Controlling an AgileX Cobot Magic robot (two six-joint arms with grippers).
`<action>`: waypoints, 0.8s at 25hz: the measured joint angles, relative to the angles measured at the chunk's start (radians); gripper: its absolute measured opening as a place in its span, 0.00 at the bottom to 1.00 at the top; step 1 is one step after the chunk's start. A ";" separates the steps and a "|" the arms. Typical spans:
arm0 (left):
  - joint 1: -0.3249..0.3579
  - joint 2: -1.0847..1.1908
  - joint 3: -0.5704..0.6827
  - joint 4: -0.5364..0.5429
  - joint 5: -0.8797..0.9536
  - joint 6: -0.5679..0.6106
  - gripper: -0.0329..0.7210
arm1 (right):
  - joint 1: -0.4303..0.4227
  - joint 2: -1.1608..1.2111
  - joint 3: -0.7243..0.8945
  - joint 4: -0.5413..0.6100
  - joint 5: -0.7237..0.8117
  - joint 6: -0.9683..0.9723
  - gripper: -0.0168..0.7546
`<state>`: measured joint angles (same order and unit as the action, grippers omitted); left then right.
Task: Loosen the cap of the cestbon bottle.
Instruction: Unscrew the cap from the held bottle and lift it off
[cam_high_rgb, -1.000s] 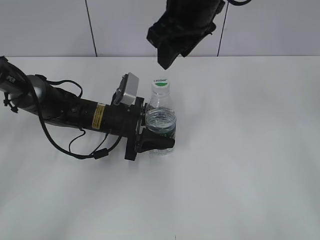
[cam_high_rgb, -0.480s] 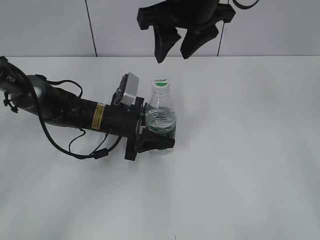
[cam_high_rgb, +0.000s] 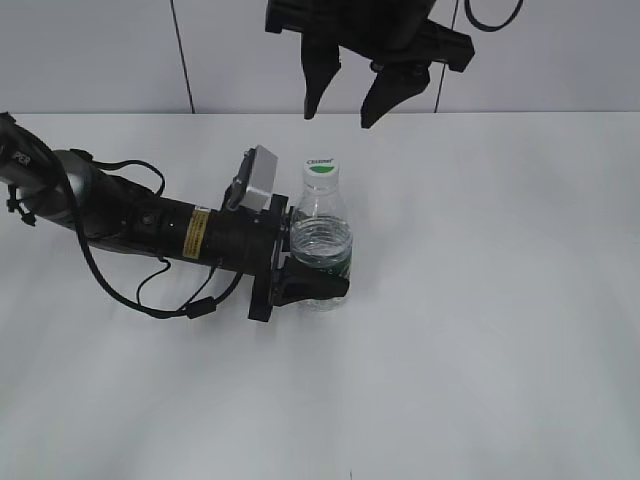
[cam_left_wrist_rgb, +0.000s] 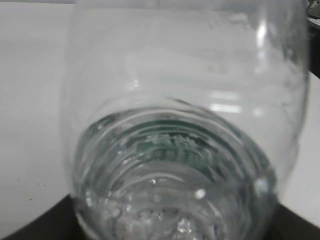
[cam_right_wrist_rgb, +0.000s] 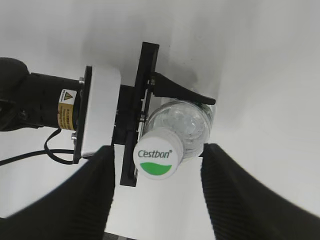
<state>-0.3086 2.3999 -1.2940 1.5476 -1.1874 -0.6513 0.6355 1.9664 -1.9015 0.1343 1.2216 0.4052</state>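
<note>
The cestbon bottle (cam_high_rgb: 322, 245) stands upright on the white table, clear with a dark green label low down. Its white cap (cam_high_rgb: 321, 167) with a green mark is on the neck. My left gripper (cam_high_rgb: 308, 262) lies low along the table and is shut on the bottle's body; the left wrist view is filled by the bottle (cam_left_wrist_rgb: 185, 125). My right gripper (cam_high_rgb: 345, 100) hangs open well above the cap. In the right wrist view the cap (cam_right_wrist_rgb: 156, 160) sits between the two open fingers (cam_right_wrist_rgb: 156, 190), not touched, with the bottle (cam_right_wrist_rgb: 182, 122) below it.
The left arm (cam_high_rgb: 130, 215) and its cable (cam_high_rgb: 170, 300) lie across the left of the table (cam_high_rgb: 480, 320). The left wrist camera housing (cam_high_rgb: 258, 178) stands close beside the bottle's neck. A wall with panel seams rises behind the table's far edge.
My right gripper has turned about its axis above the bottle and its two fingers now show spread apart. The bottle and left arm have not moved.
</note>
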 joint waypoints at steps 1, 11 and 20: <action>0.000 0.000 0.000 0.001 -0.001 0.000 0.59 | 0.000 0.000 0.000 -0.006 0.000 0.016 0.57; 0.000 0.000 0.000 0.001 -0.002 0.000 0.59 | 0.000 0.026 0.000 0.007 0.000 0.050 0.57; 0.000 0.000 0.000 0.002 -0.002 0.000 0.59 | 0.000 0.035 0.001 0.032 0.000 0.052 0.57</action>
<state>-0.3086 2.3999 -1.2940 1.5500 -1.1893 -0.6513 0.6355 2.0016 -1.9006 0.1660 1.2216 0.4571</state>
